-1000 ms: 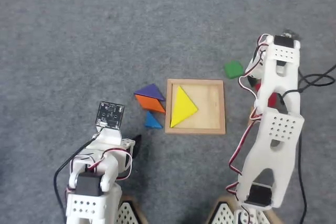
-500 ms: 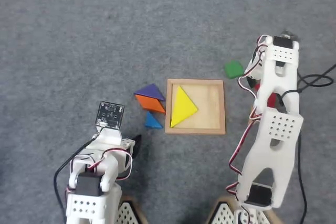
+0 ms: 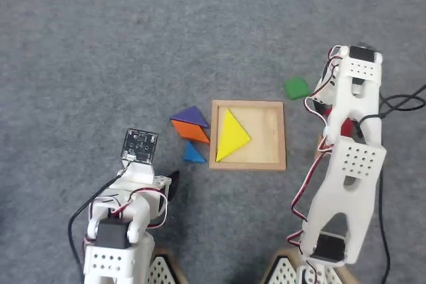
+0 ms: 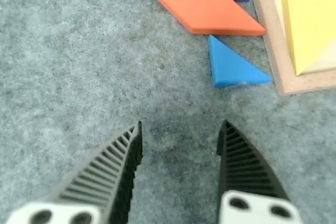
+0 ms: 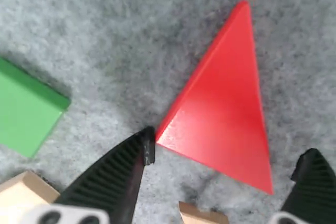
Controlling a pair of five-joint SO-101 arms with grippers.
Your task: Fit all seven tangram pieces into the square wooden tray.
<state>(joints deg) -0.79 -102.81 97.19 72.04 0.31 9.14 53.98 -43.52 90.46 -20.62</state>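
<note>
The square wooden tray (image 3: 267, 139) lies mid-table with a yellow triangle (image 3: 231, 135) inside. Left of it lie a purple triangle (image 3: 190, 116), an orange parallelogram (image 3: 192, 131) and a small blue triangle (image 3: 194, 153). My left gripper (image 4: 181, 125) is open above bare carpet, short of the blue triangle (image 4: 231, 69). A green square (image 3: 296, 87) sits off the tray's far right corner. My right gripper (image 5: 229, 155) is open low over a red triangle (image 5: 223, 108), one finger at its corner, the other past its far side. The right arm hides most of the red triangle (image 3: 344, 128) in the high view.
Grey carpet covers the table. The green square (image 5: 23, 108) lies close beside the right gripper. A wooden corner of the tray (image 5: 16, 192) and another tan edge (image 5: 202, 216) lie just below the red triangle in that view. Open carpet stretches behind the tray.
The right arm has shifted very slightly to the right. The left arm and the pieces have stayed where they were.
</note>
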